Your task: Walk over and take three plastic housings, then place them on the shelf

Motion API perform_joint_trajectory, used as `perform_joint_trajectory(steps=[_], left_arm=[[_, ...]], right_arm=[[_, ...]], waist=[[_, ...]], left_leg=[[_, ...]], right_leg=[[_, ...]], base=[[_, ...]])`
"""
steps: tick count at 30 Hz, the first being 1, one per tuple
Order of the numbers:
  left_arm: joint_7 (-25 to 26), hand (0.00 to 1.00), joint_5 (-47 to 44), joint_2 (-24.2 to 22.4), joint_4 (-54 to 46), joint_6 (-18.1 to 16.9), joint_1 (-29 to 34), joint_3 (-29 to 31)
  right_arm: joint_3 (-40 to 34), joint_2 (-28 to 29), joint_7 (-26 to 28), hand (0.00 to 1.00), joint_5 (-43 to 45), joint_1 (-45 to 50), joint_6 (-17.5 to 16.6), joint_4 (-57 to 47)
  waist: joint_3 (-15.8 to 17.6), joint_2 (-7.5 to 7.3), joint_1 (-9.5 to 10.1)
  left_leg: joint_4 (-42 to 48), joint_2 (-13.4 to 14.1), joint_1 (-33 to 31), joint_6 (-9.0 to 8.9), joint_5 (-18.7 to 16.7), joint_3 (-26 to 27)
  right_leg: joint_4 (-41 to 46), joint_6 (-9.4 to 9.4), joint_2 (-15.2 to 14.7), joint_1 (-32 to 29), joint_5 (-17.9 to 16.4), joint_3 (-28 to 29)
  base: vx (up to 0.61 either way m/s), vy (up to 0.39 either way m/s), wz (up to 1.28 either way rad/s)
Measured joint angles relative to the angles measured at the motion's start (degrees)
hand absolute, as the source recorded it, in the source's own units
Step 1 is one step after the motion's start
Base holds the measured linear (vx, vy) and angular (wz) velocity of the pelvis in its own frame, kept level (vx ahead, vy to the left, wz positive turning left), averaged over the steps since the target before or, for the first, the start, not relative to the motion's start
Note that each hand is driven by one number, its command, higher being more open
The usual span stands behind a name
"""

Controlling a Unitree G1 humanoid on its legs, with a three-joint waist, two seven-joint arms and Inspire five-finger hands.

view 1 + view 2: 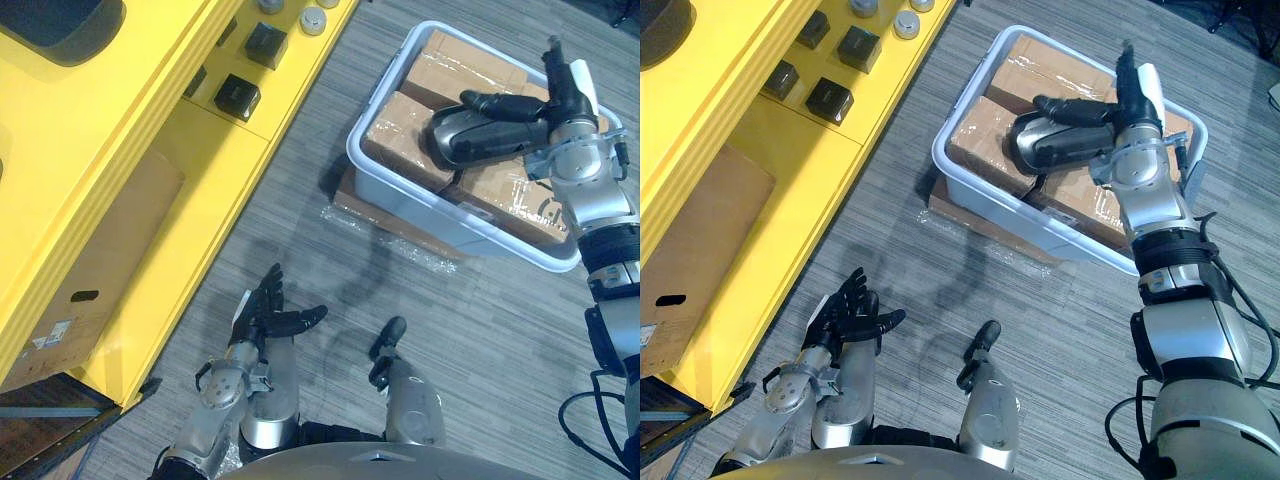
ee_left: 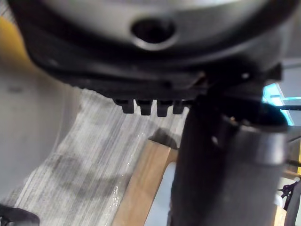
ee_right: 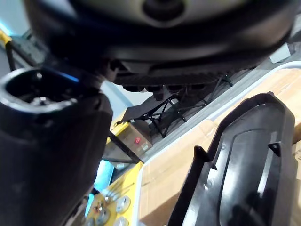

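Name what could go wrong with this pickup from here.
1. The right hand reaches over the dark plastic housing with straight fingers and its thumb raised. If it lifts before closing, the housing will likely slip back onto the cardboard boxes in the grey bin.
2. The housing looks wide and curved, so a one-handed hold may tip. The left hand hangs open near the yellow shelf, probably too far away to steady it.

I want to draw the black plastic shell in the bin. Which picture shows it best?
The right eye view: the black plastic housing lies on cardboard boxes under the right hand. The left eye view shows the same. The right wrist view crops it, close up.
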Motion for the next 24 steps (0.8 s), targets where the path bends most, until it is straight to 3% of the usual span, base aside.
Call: perform_joint_trajectory(steps=[9, 17, 24], left_arm=[[-0.1, 1.0, 0.0, 0.0, 0.0, 0.0, -0.2, 0.0], [-1.1, 1.0, 0.0, 0.0, 0.0, 0.2, -0.5, -0.1], [-1.2, 1.0, 0.0, 0.1, 0.2, 1.2, -0.7, -0.9]], right_arm=[[5.2, 0.0, 13.3, 1.0, 7.9, 1.4, -0.2, 1.6], [5.4, 1.0, 19.5, 1.0, 10.2, 3.8, -0.8, 3.6], [5.4, 2.7, 20.1, 1.0, 10.1, 5.6, -1.4, 5.1]], waist=[[0.1, 1.1, 0.57], [0.1, 1.31, 0.53], [-0.1, 1.71, 0.52]], left_leg=[[-0.1, 0.0, -0.5, 0.07, 0.1, -0.5], [-0.6, -0.1, -0.6, 0.13, 0.8, -0.8], [-2.0, -0.1, 0.3, 0.08, 1.4, -0.7]], right_leg=[[0.1, 0.01, 0.0, 0.0, -0.1, -0.5], [0.1, -0.07, 0.0, 0.0, -0.1, -1.0], [0.5, -0.43, 0.0, 0.0, -0.4, -0.9]], base=[[0.0, 0.004, 0.02], [0.0, 0.005, 0.03], [0.0, 0.0, 0.0]])
